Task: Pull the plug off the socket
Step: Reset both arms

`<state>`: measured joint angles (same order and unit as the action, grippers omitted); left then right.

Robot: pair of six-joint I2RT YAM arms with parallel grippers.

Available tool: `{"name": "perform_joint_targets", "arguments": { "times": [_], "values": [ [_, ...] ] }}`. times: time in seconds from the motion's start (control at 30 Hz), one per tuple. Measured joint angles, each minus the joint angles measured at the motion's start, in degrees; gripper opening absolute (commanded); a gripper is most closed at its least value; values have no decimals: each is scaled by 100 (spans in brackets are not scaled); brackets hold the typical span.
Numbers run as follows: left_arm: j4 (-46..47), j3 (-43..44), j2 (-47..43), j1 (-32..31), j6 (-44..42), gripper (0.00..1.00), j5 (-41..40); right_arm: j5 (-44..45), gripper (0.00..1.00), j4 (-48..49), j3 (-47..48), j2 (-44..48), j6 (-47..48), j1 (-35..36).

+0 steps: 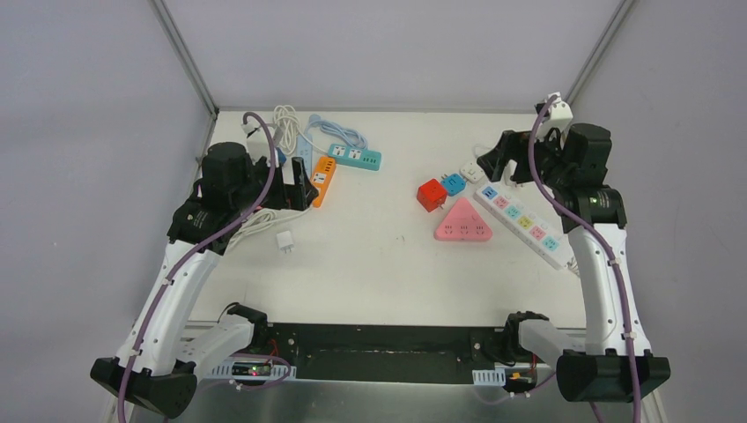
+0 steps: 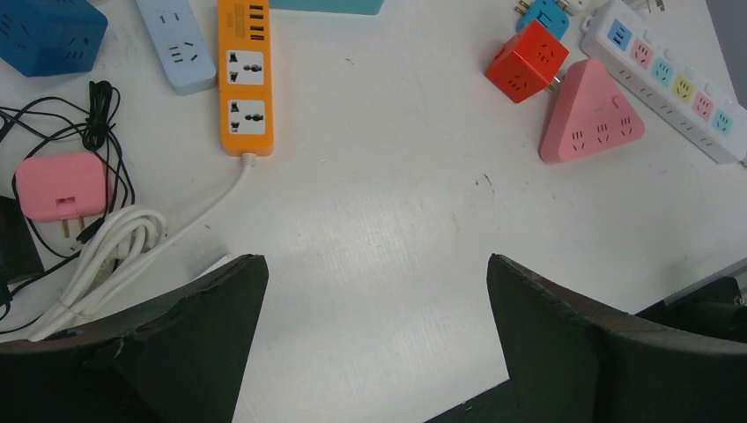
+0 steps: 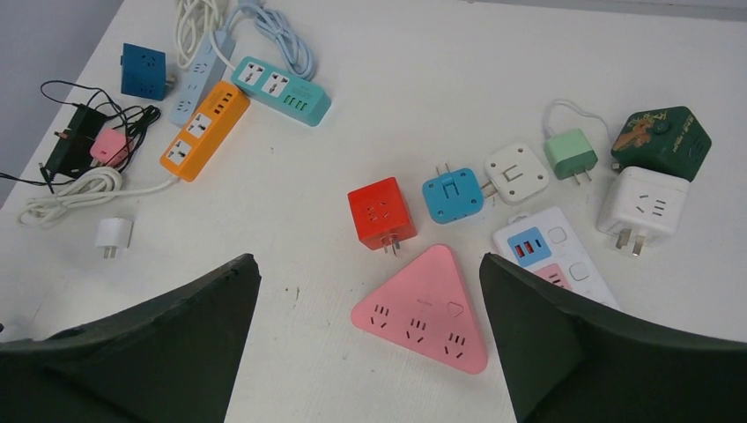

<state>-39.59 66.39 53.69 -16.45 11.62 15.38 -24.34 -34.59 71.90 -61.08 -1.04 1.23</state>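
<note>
A small white plug (image 1: pixel 284 241) lies loose on the table, prongs showing, in no socket; it also shows in the right wrist view (image 3: pixel 113 236). The orange power strip (image 1: pixel 322 179) lies behind it with its sockets empty, as the left wrist view (image 2: pixel 244 75) and the right wrist view (image 3: pixel 204 130) show. My left gripper (image 1: pixel 302 187) hovers open and empty beside the strip, over bare table (image 2: pixel 374 260). My right gripper (image 1: pixel 495 164) is open and empty above the pink triangular socket (image 3: pixel 423 310), which has no plug in it.
A teal strip (image 1: pixel 355 157), a light blue strip (image 2: pixel 176 44) and a dark blue cube (image 2: pixel 48 33) lie at the back left, with a pink adapter (image 2: pixel 60 185) and cables. A red cube (image 1: pixel 431 194), a blue adapter (image 1: pixel 453 183) and a long white strip (image 1: pixel 524 225) lie on the right.
</note>
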Motion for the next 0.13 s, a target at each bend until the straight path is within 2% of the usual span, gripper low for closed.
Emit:
{"name": "perform_joint_targets", "arguments": {
  "times": [0.13],
  "values": [
    [-4, 0, 0, 0, 0, 99, 17, -70, 100, 0, 15, -7, -44, -31]
  ]
}}
